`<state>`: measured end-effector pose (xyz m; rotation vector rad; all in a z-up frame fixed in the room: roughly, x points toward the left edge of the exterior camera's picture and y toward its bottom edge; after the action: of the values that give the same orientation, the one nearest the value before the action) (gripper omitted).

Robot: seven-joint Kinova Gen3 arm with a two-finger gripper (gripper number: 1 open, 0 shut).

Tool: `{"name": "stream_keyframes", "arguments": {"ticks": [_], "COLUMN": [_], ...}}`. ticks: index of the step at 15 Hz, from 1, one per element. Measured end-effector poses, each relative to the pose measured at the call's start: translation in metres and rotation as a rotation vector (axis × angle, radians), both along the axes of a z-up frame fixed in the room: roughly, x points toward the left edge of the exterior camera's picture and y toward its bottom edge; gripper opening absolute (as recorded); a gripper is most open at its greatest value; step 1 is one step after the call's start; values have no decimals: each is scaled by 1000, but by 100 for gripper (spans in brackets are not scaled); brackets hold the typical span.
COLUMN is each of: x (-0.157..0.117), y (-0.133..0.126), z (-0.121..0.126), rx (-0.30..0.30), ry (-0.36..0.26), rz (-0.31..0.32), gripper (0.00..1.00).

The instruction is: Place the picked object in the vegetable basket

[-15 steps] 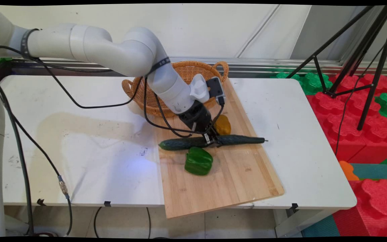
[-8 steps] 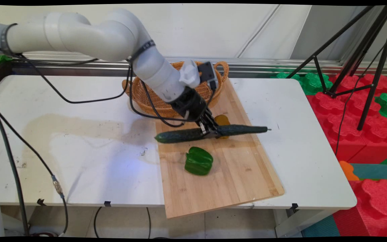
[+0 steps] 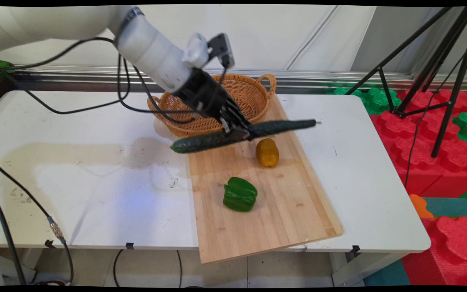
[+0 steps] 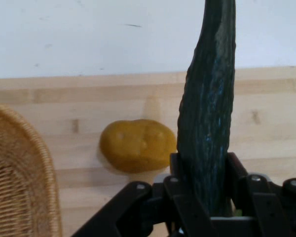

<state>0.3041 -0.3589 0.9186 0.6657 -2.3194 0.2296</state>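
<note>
Above the far end of the cutting board [image 3: 274, 211], w/ the wicker basket [image 3: 213, 106] just behind it, the gripper [image 3: 239, 130] is clamped on a long dark-green cucumber [image 3: 241, 135], approx at its middle. Cucumber is off the board, held in the air, roughly level but tilted: left end lower and out past the board's left edge, over the table [image 3: 95, 162]; right end higher, w/ its thin stem tip pointing twd the table's right side. Hand view confirms the hold: both fingers [image 4: 239, 173] press the cucumber's [image 4: 207, 113] sides, and it runs up from between them to the top edge of that pic.

Below the cucumber, on the board's far half, lies a yellow-brown potato [image 3: 267, 152], apart from the gripper. Hand view shows the potato [image 4: 137, 145] just left of the cucumber, resting on the wood [image 4: 113, 98], w/ the basket's woven rim [image 4: 19, 177] at the left edge.

Nearer the camera, abt mid-board, sits a green bell pepper [image 3: 239, 194], well apart from the gripper and the potato. Basket sits at the board's far left corner, touching or overlapping it; can't tell which. Black cables [image 3: 136, 97] hang from the arm over the table's far left.
</note>
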Motion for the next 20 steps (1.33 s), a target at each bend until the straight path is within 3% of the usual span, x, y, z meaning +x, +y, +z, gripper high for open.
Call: {"name": "stream_keyframes", "arguments": {"ticks": [5,10,20], "x": [47,84,118], "y": [-5,-27,-98], "z": [23,30,-12], "rx": [-33,-78,-102], "ry": [13,5,-88], "rz": [67,151,255], "gripper": [0,0,0]}}
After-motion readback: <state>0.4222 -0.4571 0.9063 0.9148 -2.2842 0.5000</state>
